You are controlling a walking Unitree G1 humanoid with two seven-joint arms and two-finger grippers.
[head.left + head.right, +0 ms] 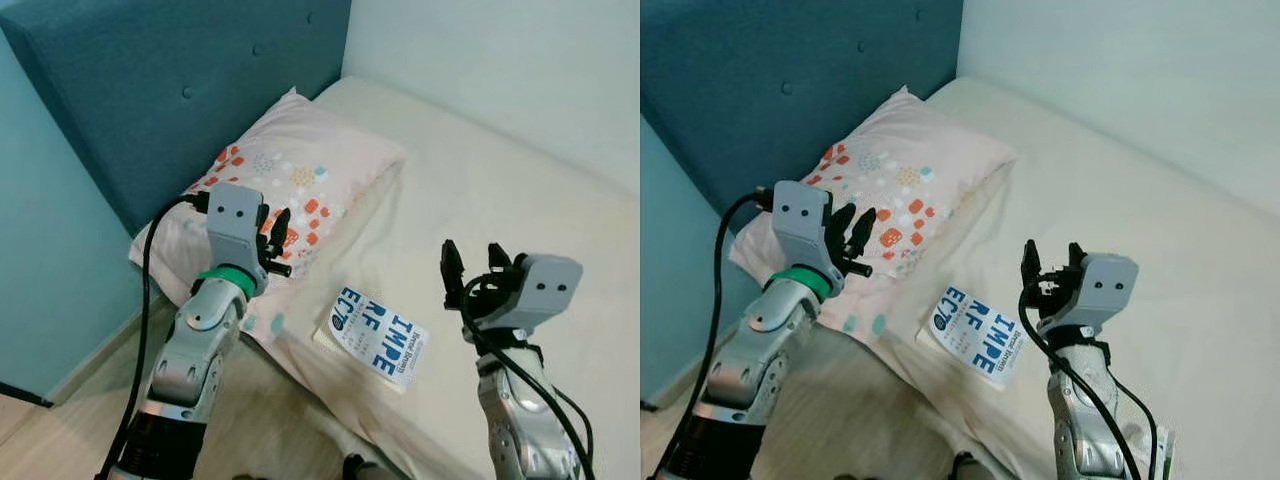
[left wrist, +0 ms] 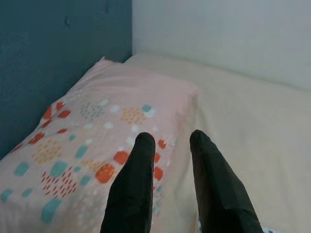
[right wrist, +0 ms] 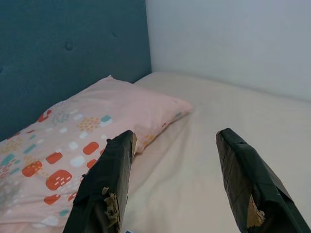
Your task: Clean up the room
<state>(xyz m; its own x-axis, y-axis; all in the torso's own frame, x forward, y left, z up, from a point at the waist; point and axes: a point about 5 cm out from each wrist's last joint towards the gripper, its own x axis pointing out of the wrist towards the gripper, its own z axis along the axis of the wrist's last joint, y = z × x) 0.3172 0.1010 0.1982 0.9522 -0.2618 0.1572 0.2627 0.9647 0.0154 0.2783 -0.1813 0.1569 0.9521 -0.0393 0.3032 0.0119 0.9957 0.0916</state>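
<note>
A white book with big blue letters [image 1: 375, 335] lies flat on the cream bed sheet [image 1: 500, 200], near the bed's edge. Just beyond it rests a pink pillow with orange and teal spots [image 1: 290, 180], against the headboard. My left gripper [image 1: 275, 238] hovers over the pillow's near end, its fingers [image 2: 141, 160] slightly apart and empty. To the right of the book, my right gripper [image 1: 473, 265] hangs above the sheet, wide open with nothing in it; in the right wrist view its fingers [image 3: 109, 174] point toward the pillow [image 3: 87, 131].
A tufted blue headboard [image 1: 170, 90] backs the pillow and a pale wall [image 1: 520, 60] runs along the bed's far side. Wooden floor [image 1: 260, 410] shows beside the bed below my left arm. On the sheet to the right, by my right arm, is a white and green item.
</note>
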